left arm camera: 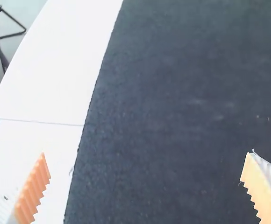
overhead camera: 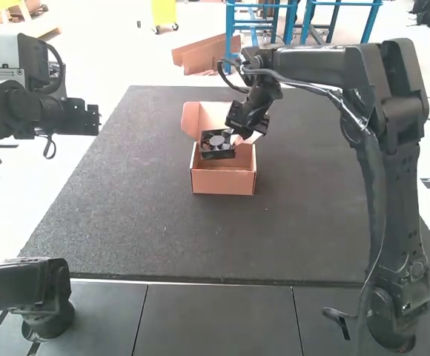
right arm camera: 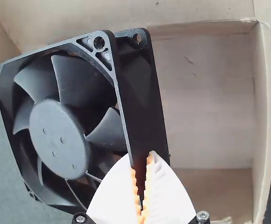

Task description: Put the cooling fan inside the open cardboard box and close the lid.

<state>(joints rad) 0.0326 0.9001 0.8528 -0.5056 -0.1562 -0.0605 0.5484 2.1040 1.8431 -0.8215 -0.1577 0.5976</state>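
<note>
Evidently the right fingers [right arm camera: 117, 196] clench the rim of the black square plastic cooling fan [right arm camera: 70, 126], tilting it at the mouth of the open brown cardboard box [right arm camera: 210, 107], likely for lowering in; the left fingers [left arm camera: 32, 191] hang released.

The cardboard box [overhead camera: 223, 182] stands open-topped, its raised lid [overhead camera: 204, 116] blocking the far side.

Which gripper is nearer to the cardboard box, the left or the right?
The right. The right gripper holds the cooling fan at the cardboard box's opening. The left gripper is open, far off by the black mat's left edge.
</note>
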